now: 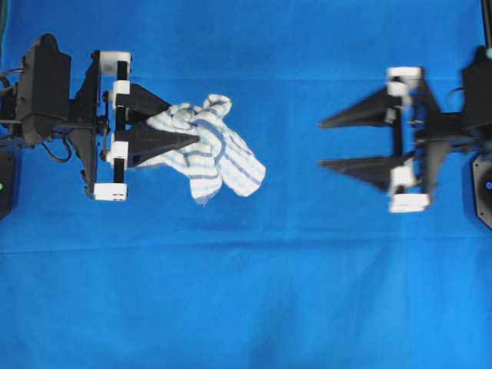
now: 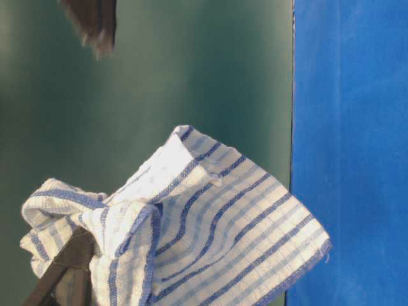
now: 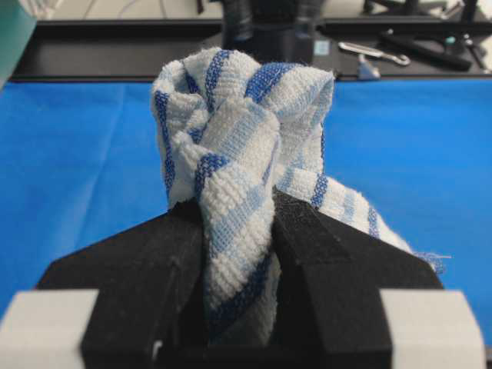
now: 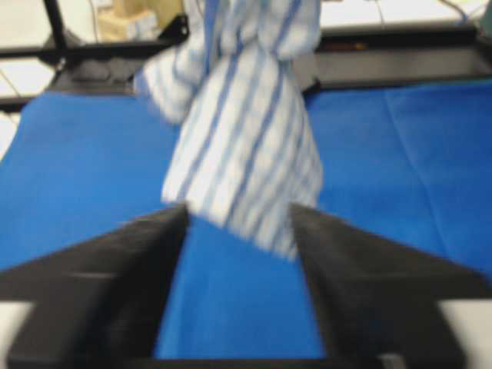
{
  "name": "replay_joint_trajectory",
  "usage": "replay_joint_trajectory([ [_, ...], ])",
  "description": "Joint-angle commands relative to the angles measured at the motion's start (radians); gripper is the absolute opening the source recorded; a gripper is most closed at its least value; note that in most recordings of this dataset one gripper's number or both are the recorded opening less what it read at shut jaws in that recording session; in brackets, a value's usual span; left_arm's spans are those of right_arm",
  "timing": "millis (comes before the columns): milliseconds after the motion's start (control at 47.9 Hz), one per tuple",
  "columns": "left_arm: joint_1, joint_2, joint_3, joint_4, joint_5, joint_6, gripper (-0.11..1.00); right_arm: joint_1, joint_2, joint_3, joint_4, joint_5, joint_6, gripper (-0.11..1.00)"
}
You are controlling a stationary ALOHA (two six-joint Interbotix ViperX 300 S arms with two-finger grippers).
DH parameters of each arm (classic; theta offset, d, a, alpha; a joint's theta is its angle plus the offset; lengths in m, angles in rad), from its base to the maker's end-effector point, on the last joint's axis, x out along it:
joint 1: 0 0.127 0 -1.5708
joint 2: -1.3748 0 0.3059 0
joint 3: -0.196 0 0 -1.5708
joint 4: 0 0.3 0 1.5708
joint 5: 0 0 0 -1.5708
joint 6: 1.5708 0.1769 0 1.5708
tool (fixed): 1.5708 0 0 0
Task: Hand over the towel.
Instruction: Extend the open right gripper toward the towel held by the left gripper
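The towel (image 1: 215,154), white with thin blue stripes, hangs bunched from my left gripper (image 1: 184,121), which is shut on it and holds it above the blue cloth. In the left wrist view the towel (image 3: 238,169) is pinched between the two black fingers (image 3: 146,277). It shows low in the table-level view (image 2: 210,217). My right gripper (image 1: 321,143) is open and empty, facing the towel from the right with a gap between them. In the right wrist view the towel (image 4: 238,131) hangs ahead of the open jaws.
A large plain blue cloth (image 1: 246,292) covers the table. Black frame rails and loose tools (image 3: 377,52) lie beyond the far edge in the left wrist view.
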Motion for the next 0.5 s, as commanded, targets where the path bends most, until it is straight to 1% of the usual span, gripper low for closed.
replay_joint_trajectory([
  [0, -0.003, -0.005, -0.023, 0.002, -0.011, -0.002, 0.14, 0.0, 0.078, -0.087, 0.002, -0.026, 0.002, 0.72],
  [63, -0.003, -0.006, -0.023, 0.002, -0.011, -0.002, 0.14, 0.0, 0.141, -0.138, 0.003, -0.032, 0.006, 0.7],
  [271, -0.003, -0.005, -0.023, 0.002, -0.005, -0.002, 0.14, 0.021, 0.293, -0.265, 0.002, -0.054, 0.029, 0.71],
  [480, -0.003, -0.006, -0.02, 0.002, -0.003, -0.002, 0.14, 0.023, 0.405, -0.368, 0.0, -0.049, 0.037, 0.71],
])
